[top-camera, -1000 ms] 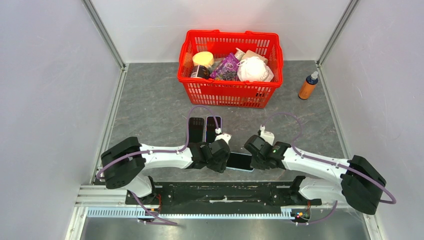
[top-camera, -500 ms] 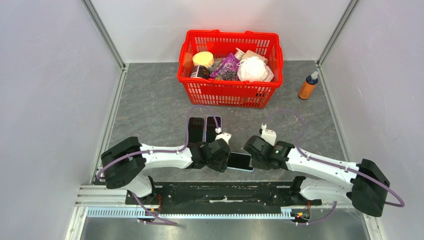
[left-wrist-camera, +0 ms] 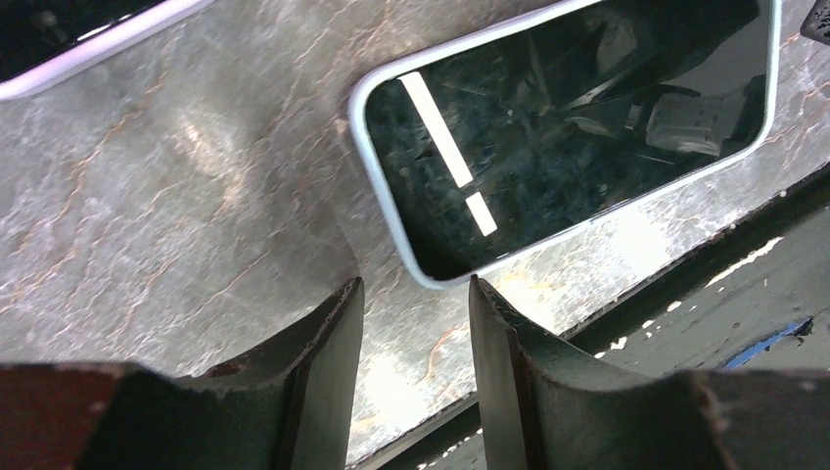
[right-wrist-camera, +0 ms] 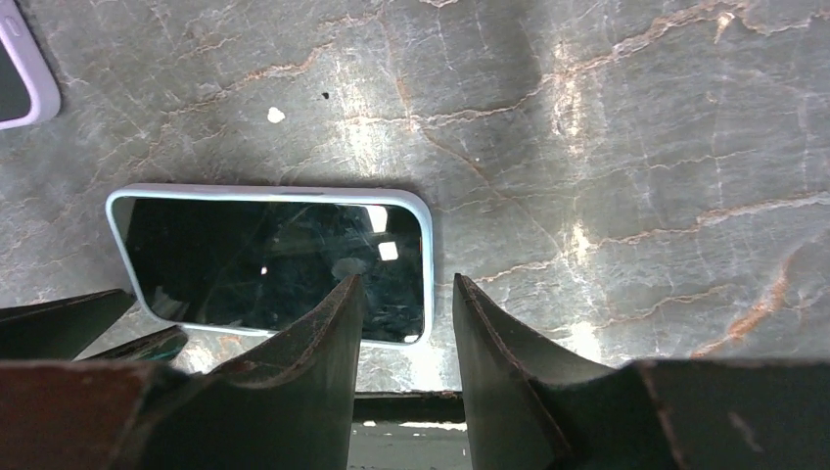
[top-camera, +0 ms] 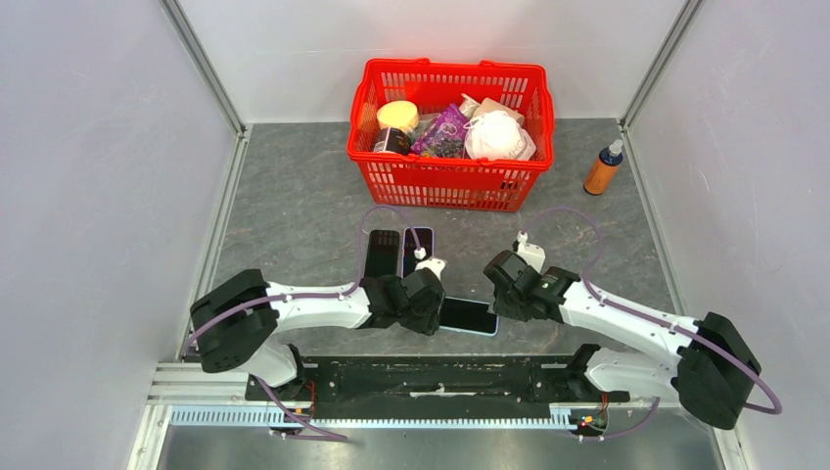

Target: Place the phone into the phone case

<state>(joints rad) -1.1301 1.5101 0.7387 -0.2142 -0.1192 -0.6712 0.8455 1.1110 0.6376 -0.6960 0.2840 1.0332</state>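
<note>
A dark-screened phone with a pale blue rim [top-camera: 468,315] lies flat on the grey table near the front edge. It also shows in the left wrist view [left-wrist-camera: 577,127] and the right wrist view [right-wrist-camera: 269,264]. My left gripper [top-camera: 437,309] [left-wrist-camera: 411,294] is open and empty, just off the phone's left end. My right gripper [top-camera: 499,300] [right-wrist-camera: 406,284] is open and empty over the phone's right end, not touching it. A black slab [top-camera: 384,253] and a lilac-rimmed slab [top-camera: 416,250] lie side by side behind the left gripper. I cannot tell which is a case.
A red basket [top-camera: 440,182] full of goods stands at the back middle. An orange bottle [top-camera: 603,169] stands at the back right. The black mounting rail [top-camera: 440,377] runs along the table's front edge just in front of the phone. White walls close both sides.
Both grippers have drawn back a little from the phone. The right one moved away from the front edge, the left one slightly left. The phone lies almost where it was.
</note>
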